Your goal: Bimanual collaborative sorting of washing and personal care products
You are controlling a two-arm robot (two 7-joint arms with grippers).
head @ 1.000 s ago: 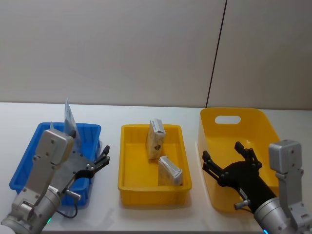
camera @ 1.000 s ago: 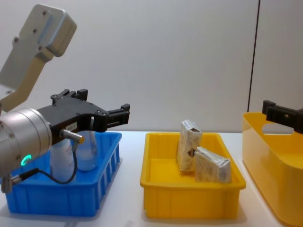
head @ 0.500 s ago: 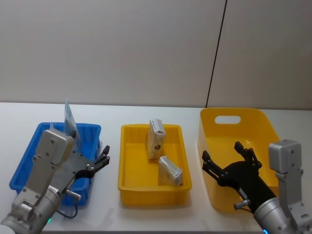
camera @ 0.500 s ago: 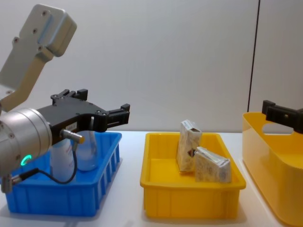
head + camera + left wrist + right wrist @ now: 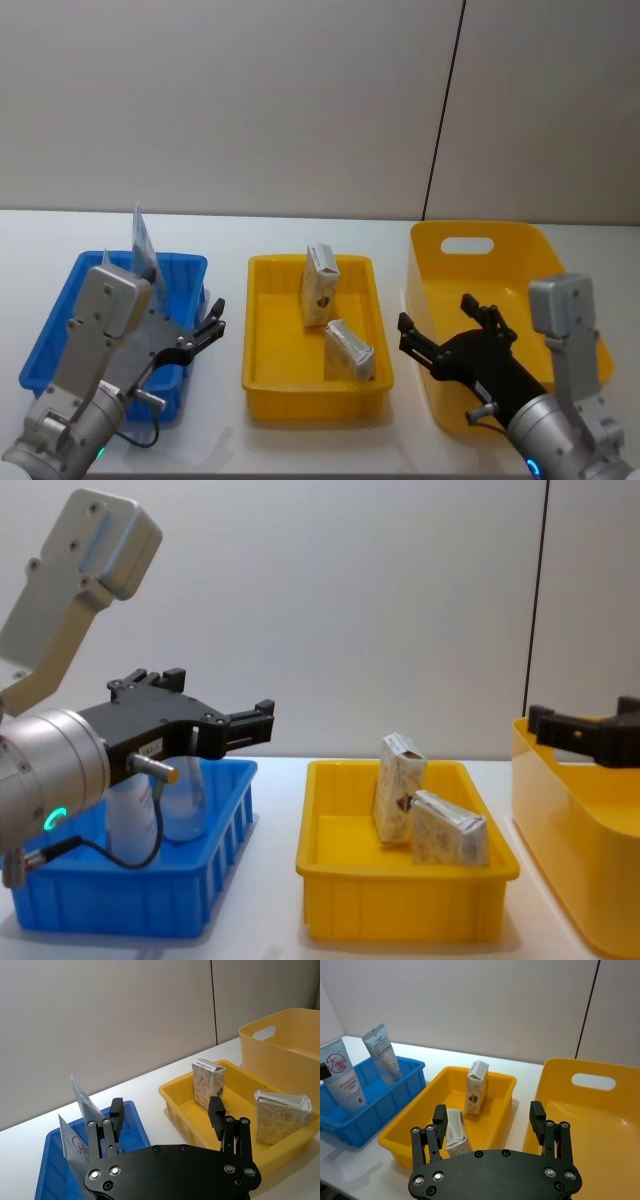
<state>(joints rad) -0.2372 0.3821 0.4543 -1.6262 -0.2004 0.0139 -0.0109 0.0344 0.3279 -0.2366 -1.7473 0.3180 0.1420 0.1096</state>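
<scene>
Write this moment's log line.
left gripper open by blue bin; right gripper open by yellow tub; packs in yellow tray; tubes in blue bin

Black left claw and right claw, silver arms.

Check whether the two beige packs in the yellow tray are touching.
Apart. The left wrist view shows bare yellow tray floor between the upright pack and the leaning pack.

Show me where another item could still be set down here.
The tall yellow bin looks bare inside, though the right gripper hovers over its left rim. The yellow tray's left half is free; two packs crowd its right.
</scene>
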